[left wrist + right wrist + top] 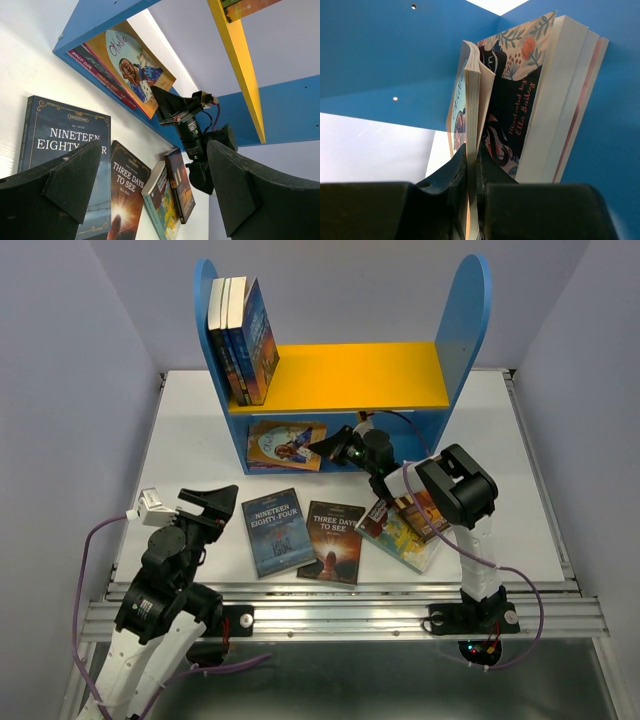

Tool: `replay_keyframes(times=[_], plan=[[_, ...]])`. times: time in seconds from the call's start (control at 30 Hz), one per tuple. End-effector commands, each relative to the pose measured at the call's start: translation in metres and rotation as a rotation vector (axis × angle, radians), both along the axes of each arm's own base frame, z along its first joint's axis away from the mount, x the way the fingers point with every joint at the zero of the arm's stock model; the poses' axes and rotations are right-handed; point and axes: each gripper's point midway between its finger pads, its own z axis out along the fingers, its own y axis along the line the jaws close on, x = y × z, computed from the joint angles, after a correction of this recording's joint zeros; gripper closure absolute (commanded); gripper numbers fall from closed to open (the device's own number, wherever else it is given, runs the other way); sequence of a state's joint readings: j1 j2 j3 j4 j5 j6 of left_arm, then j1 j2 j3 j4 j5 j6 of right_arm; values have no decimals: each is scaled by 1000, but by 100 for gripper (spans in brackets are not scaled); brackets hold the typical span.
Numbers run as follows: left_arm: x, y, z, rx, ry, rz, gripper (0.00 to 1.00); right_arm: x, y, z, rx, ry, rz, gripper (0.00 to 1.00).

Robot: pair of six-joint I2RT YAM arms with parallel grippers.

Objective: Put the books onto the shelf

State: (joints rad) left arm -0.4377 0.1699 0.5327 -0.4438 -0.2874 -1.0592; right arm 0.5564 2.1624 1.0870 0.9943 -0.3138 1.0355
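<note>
The right gripper [472,162] is clenched on the edge of a thin orange and light-blue paperback [283,443], which leans on a dark floral book [515,115] inside the blue lower compartment of the shelf [462,320]. The left gripper [205,502] hangs released, jaws wide, beside Nineteen Eighty-Four [278,530] and Three Days to See [334,540], both flat on the table [520,490]

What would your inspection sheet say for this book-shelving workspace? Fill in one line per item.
surface: white table, blue-and-yellow shelf at its back
job's things: upright books on the yellow board; Nineteen Eighty-Four, Three Days to See and a two-book stack flat on the table
clutter: nothing seen
hands: right hand shut on thin paperback in lower compartment; left hand open, empty
cables: purple cable at each arm
surroundings: plain pale walls
</note>
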Motion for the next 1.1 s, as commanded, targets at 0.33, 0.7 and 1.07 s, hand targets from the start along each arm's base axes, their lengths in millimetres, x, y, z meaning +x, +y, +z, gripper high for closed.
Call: replay_keyframes(times=[0.33, 0.7, 1.07], plan=[[4, -5, 5, -10, -29, -16, 1, 15, 5, 3, -47, -36, 6, 83], [5, -8, 0, -15, -23, -29, 1, 19, -4, 6, -89, -33, -46, 56], [5, -15, -4, -29, -21, -59, 1, 19, -26, 8, -138, -20, -151, 42]])
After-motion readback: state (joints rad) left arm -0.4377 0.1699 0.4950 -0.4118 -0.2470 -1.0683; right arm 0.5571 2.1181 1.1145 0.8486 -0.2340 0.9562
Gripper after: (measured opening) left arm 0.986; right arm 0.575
